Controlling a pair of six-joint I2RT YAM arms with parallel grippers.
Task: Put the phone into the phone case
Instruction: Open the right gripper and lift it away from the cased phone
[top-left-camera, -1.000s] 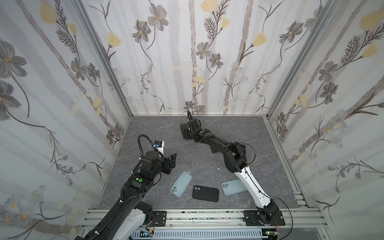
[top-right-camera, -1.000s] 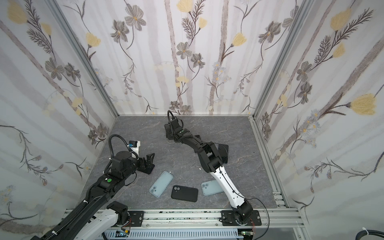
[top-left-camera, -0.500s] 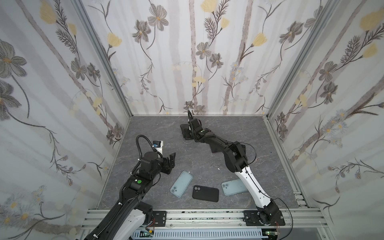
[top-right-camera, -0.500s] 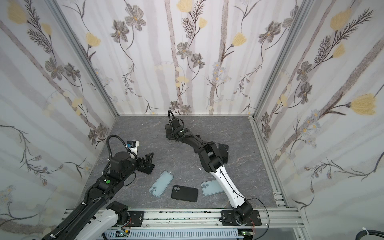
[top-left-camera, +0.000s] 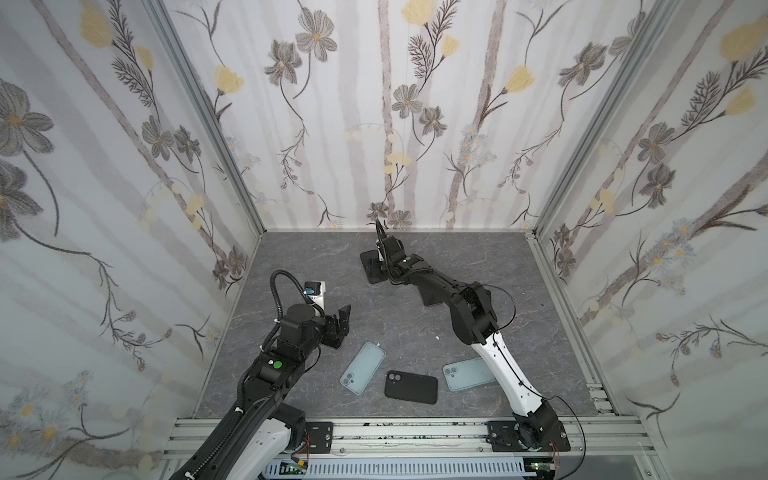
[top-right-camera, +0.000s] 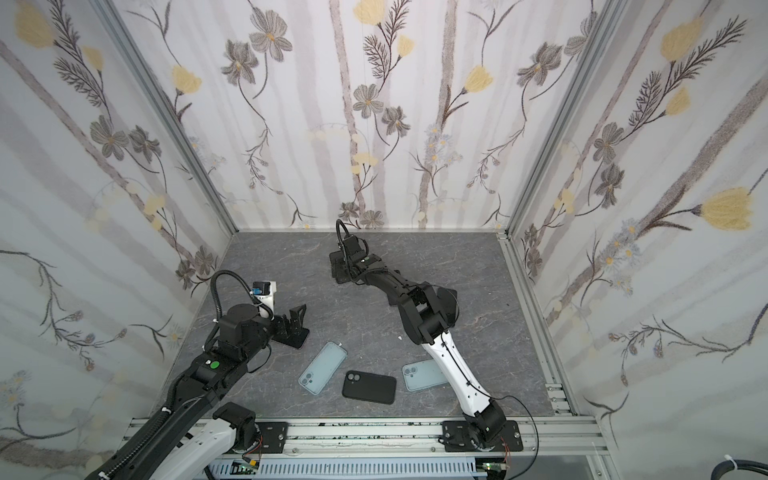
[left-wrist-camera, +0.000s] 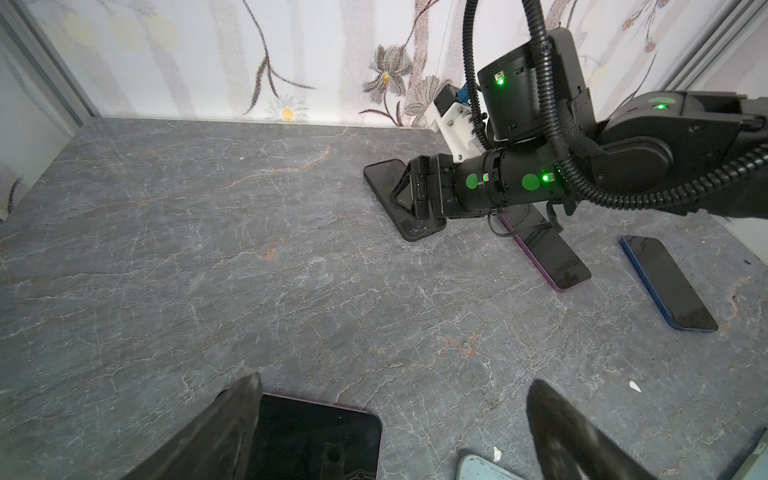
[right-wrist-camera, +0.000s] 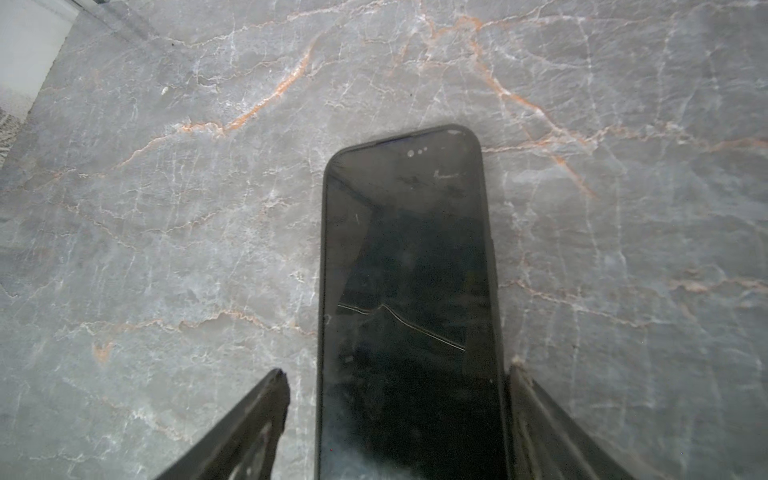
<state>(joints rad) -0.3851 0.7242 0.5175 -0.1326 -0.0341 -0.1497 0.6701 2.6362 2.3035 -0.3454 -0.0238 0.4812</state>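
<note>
Arm, right: extended from its base at the front rail diagonally toward the back middle of the table (top-left-camera: 316, 270), elbow raised, wrist pitched down. Right gripper (right-wrist-camera: 397, 372) is set low over a black phone (right-wrist-camera: 405, 257), which lies flat, screen up, near the back wall (top-left-camera: 386, 166). Right fingers (right-wrist-camera: 249, 428) are spread to either side of the phone's near end. A strip of bare table is seen between one finger and the phone's edge; the other finger stands just beside the opposite edge, and contact there cannot be told. Nothing is clamped.

Arm, left: reached in from the front left, left gripper (left-wrist-camera: 392, 382) held high, left fingers (left-wrist-camera: 582, 449) spread wide over the end of a dark phone (left-wrist-camera: 316, 436).

Surroundings: open table is found on the black phone's far and left sides. A purple-edged phone (left-wrist-camera: 552, 257) lies close by under the right forearm, with a blue-edged phone (left-wrist-camera: 669, 282) beyond. Black case (top-left-camera: 411, 387) lies at the front between a pale blue case (top-left-camera: 363, 368) and a second pale blue case (top-left-camera: 467, 373), well apart from the black phone.
</note>
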